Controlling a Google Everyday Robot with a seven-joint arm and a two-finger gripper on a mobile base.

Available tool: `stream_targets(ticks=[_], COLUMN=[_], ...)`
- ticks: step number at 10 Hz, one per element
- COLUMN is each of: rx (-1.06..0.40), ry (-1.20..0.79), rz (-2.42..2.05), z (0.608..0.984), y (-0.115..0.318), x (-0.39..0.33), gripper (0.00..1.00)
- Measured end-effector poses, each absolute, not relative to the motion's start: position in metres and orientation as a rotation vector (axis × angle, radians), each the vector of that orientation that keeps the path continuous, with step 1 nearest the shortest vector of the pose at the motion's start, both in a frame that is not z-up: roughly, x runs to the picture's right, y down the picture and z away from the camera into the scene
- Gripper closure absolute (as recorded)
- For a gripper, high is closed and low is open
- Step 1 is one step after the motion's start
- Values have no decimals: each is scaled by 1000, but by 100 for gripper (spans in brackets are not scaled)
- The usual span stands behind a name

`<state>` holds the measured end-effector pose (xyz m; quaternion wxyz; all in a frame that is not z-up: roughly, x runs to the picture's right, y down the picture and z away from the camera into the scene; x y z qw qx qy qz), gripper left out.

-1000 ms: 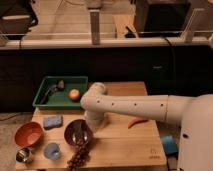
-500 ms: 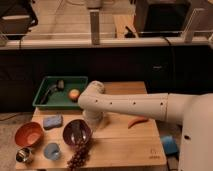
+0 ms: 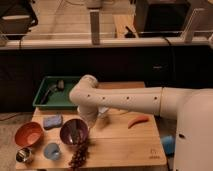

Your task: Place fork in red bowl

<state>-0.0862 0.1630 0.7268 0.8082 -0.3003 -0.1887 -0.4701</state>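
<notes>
The red bowl (image 3: 28, 133) sits empty at the front left of the wooden table. A thin greyish utensil (image 3: 50, 92), which looks like the fork, lies in the green tray (image 3: 42, 102) at the back left. My pale arm reaches in from the right and bends down by the tray's right end. My gripper (image 3: 89, 121) hangs below the bend, just above the far rim of the maroon bowl (image 3: 74, 131). It is largely hidden by the arm, and a pale bluish-white item shows in it.
A blue sponge (image 3: 52, 121) lies behind the red bowl. A small metal cup (image 3: 23, 154), a blue cup (image 3: 51, 150) and dark grapes (image 3: 80, 155) stand along the front edge. A red-orange chilli-like piece (image 3: 138, 121) lies to the right. A blue object (image 3: 167, 144) sits at the table's right edge.
My arm has swung left and back toward the green tray. It now hides the orange fruit that showed in the tray before. The maroon bowl on the table has moved a little to the left.
</notes>
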Motion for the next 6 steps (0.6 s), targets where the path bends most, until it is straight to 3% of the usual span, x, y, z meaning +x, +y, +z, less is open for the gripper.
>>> stream_targets(ticks=[6], rx=[-599], ry=[-513], rz=[-1044], z=[719], y=[131], x=[-135], gripper=[100])
